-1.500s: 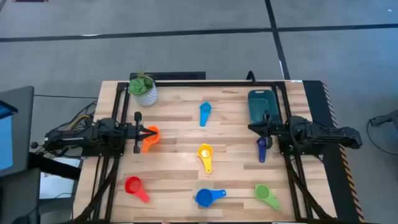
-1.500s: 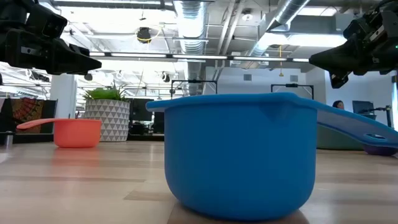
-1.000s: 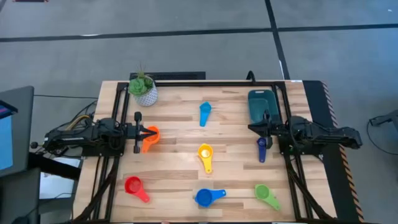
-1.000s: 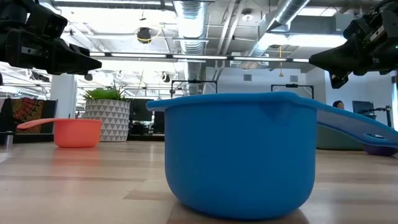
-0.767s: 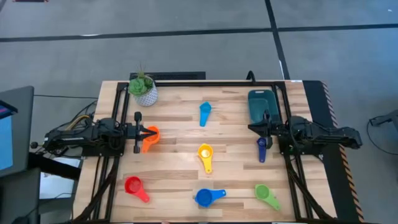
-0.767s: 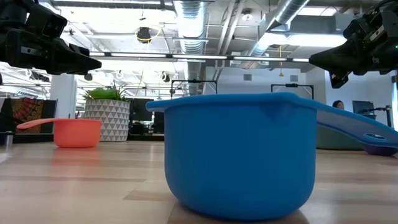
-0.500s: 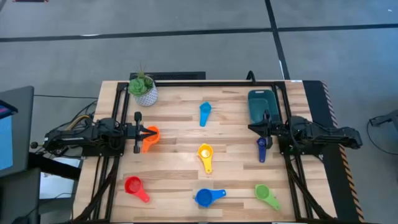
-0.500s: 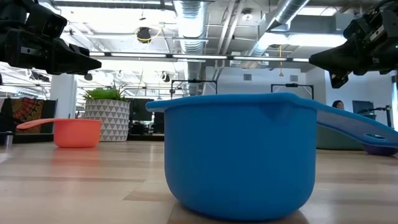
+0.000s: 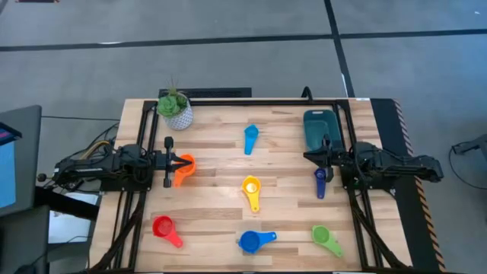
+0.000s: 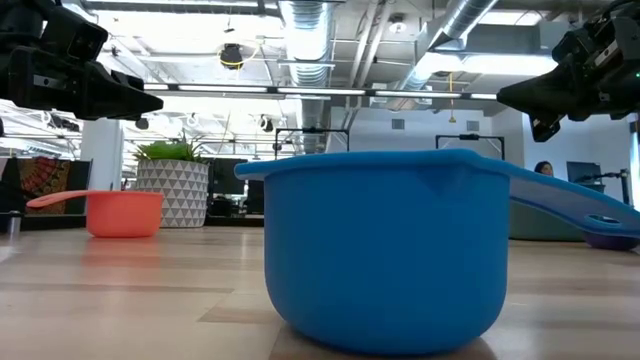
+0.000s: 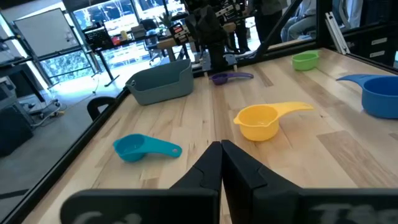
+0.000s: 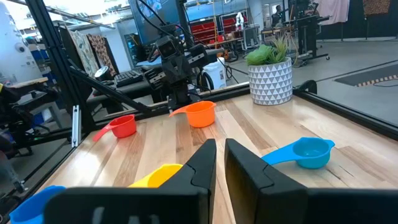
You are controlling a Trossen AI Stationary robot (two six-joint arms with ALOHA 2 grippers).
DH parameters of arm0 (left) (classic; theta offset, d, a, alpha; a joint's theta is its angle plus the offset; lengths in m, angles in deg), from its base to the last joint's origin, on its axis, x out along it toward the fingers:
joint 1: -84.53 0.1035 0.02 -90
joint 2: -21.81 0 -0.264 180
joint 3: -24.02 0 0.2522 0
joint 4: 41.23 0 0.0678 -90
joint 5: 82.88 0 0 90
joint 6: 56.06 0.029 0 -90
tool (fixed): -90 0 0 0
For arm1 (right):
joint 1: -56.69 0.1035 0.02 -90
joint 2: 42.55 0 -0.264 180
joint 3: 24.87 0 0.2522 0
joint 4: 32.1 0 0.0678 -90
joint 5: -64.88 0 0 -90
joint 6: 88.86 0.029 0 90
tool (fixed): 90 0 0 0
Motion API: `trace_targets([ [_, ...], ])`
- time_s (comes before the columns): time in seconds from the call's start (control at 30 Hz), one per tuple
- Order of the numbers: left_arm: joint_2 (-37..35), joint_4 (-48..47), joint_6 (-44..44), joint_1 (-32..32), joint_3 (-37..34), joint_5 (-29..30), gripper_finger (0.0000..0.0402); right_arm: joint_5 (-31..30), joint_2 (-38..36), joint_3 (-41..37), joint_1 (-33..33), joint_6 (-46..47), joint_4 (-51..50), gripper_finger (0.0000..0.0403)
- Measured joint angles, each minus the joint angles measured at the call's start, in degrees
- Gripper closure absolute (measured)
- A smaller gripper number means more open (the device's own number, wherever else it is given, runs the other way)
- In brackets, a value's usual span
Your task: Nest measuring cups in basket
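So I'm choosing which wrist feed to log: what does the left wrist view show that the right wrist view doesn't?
Only the left wrist view shows the basket, the navy cup and the green cup. Only the right wrist view shows the orange cup, the red cup and the potted plant. Both show the yellow cup and the light blue cup, each behind its own end effector.

An open-plan robotics lab or workshop: exposed ceiling ducts (image 10: pixel 310 25) and pipes overhead, a whiteboard (image 11: pixel 46 34), monitors and equipment racks behind, and a butcher-block table (image 9: pixel 221 194) framed by black rails on grey concrete floor.
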Motion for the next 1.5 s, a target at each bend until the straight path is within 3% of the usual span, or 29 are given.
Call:
trace_targets([
  [0.77,0.02,0.1,3.54,0.02,0.0,0.28,0.0401,-0.14,-0.01,-0.01,-0.15,-0.16,0.57,0.0343],
  [0.97,0.0,0.26,2.91,0.02,-0.02,1.22,0.0401,-9.12,0.05,-0.02,-1.19,2.4,2.23,0.0343],
  [1.2,0.02,0.2,-4.07,0.02,-0.02,0.55,0.0401,-14.01,0.33,-0.01,-1.61,9.26,2.52,0.0343],
  [1.5,0.33,1.27,-10.22,0.02,-0.32,2.27,0.0401,-17.38,9.95,0.0,-1.58,12.64,14.64,0.0342],
])
